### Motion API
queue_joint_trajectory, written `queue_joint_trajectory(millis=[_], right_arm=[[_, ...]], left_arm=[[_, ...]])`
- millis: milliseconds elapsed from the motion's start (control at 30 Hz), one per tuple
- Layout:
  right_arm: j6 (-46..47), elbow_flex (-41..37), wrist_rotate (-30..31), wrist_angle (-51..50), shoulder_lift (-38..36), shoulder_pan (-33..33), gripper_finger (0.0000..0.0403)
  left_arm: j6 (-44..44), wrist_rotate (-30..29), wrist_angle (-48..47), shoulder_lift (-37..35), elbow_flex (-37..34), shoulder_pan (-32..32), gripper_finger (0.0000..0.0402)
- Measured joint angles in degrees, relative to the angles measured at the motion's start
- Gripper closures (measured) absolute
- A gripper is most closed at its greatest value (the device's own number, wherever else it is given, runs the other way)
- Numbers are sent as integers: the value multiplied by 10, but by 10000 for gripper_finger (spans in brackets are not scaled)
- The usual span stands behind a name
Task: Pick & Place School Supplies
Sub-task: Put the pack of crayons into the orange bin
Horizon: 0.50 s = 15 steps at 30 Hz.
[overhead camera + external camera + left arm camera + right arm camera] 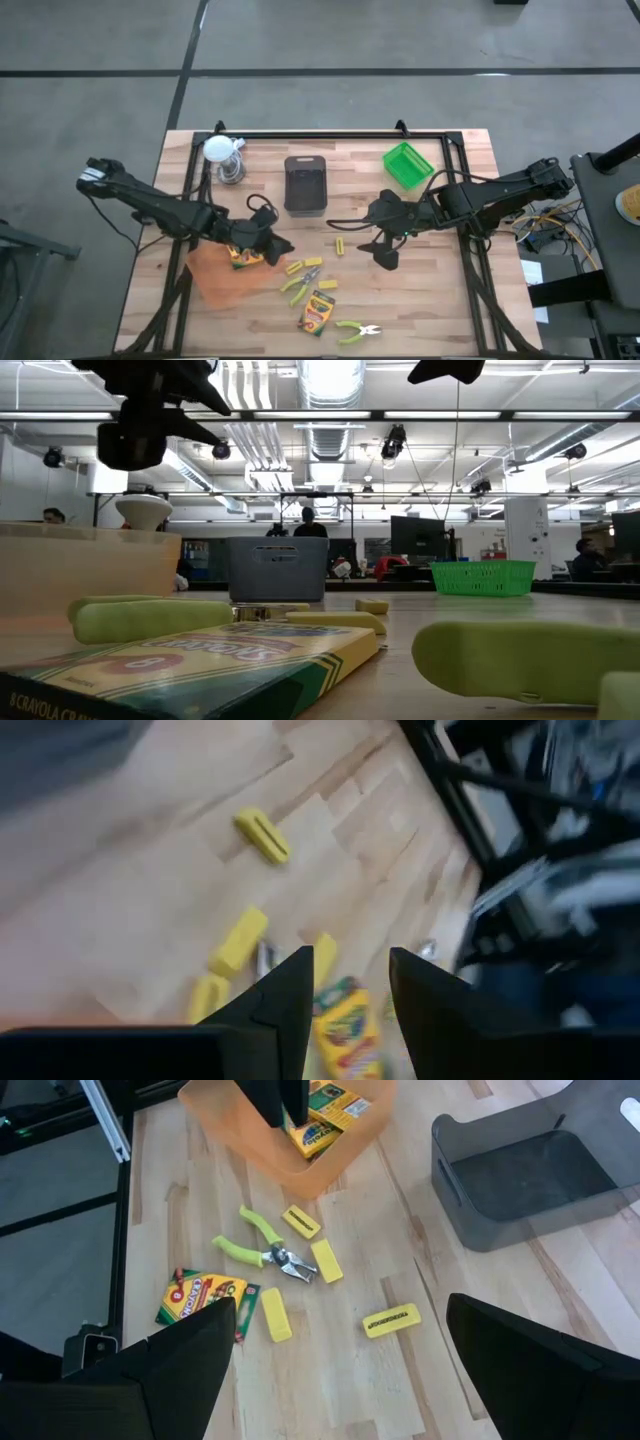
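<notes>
High view | left tool [262,243] narrowly parted, empty, above orange tray's [215,278] crayon boxes [244,260]

You can read "CRAYOLA" along the side of the crayon box [190,665] lying nearest the low camera, with "8" on its top face.

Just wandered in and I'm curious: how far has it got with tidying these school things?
Barely started. Two crayon boxes lie in the orange tray. The left pincer hangs over that tray, holding nothing; the right pincer waits open. Left on the table: another crayon box, two small pliers and several yellow blocks.
</notes>
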Motion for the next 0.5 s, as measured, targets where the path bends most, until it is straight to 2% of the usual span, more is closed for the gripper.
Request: queue_joint_trajectory(millis=[133,267,333,500], right_arm=[[0,0,0,0,0,0,48],[0,0,0,0,0,0,48],[0,0,0,0,0,0,48],[0,0,0,0,0,0,48]], left_arm=[[-101,15,26,1,0,-1,264],[-107,19,86,12,0,-14,264],[-42,19,116,25,0,-22,264],[315,18,174,69,0,-47,265]])
